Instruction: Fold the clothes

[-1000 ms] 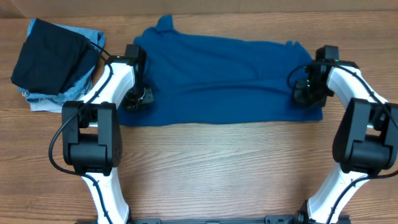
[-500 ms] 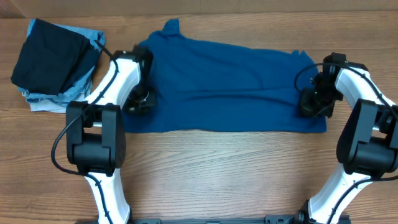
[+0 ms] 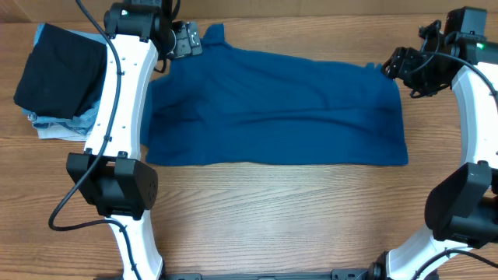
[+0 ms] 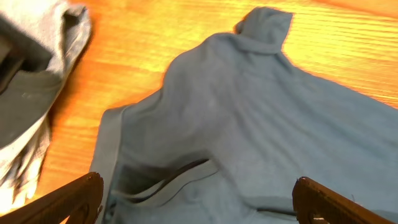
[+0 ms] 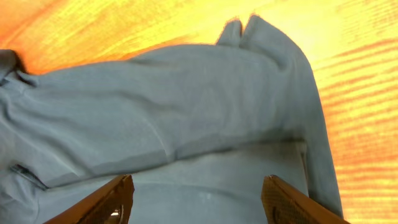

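Observation:
The clothes, a royal-blue T-shirt [image 3: 276, 109], lie as a long folded band across the far half of the table, with a sleeve tip poking out at the upper left. My left gripper [image 3: 185, 39] hovers above the shirt's upper-left corner, open and empty. In the left wrist view its fingers [image 4: 68, 200] stand wide apart over the blue fabric [image 4: 249, 124]. Above the shirt's upper-right corner my right gripper [image 3: 398, 64] is also open. Its fingertips [image 5: 109, 200] frame bare cloth [image 5: 186, 118], and nothing is held.
A stack with a black garment [image 3: 58, 70] on top of pale blue ones [image 3: 54, 124] sits at the far left, also seen in the left wrist view [image 4: 28, 81]. Bare wooden table [image 3: 272, 218] stretches in front of the shirt.
Both grippers were shut low at the shirt's two ends. They have opened, let go and risen toward the far edge. The shirt stays flat.

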You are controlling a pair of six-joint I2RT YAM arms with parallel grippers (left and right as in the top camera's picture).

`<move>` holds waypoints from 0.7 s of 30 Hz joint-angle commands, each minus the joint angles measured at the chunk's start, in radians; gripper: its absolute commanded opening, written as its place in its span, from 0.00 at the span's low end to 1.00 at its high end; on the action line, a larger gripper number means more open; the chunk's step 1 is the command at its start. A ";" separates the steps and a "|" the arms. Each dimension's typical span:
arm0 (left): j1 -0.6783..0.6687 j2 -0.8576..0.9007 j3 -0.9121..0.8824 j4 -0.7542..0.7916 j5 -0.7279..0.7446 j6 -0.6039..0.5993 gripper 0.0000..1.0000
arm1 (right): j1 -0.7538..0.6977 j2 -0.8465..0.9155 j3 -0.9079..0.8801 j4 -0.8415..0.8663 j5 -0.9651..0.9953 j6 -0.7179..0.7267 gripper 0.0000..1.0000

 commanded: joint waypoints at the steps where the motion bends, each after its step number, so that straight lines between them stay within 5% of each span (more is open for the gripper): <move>1: -0.008 -0.006 0.023 0.051 0.092 0.048 1.00 | -0.005 -0.018 0.031 0.022 -0.016 -0.018 0.71; 7: -0.007 -0.006 0.023 0.098 0.130 0.063 1.00 | -0.031 -0.018 0.031 -0.043 -0.017 -0.018 0.72; 13: -0.009 0.002 0.021 0.258 0.138 0.334 0.98 | -0.050 -0.016 0.031 0.014 0.103 -0.085 0.76; 21: -0.010 0.171 0.021 0.441 0.146 0.414 0.98 | -0.050 0.055 0.031 0.193 0.104 -0.131 0.76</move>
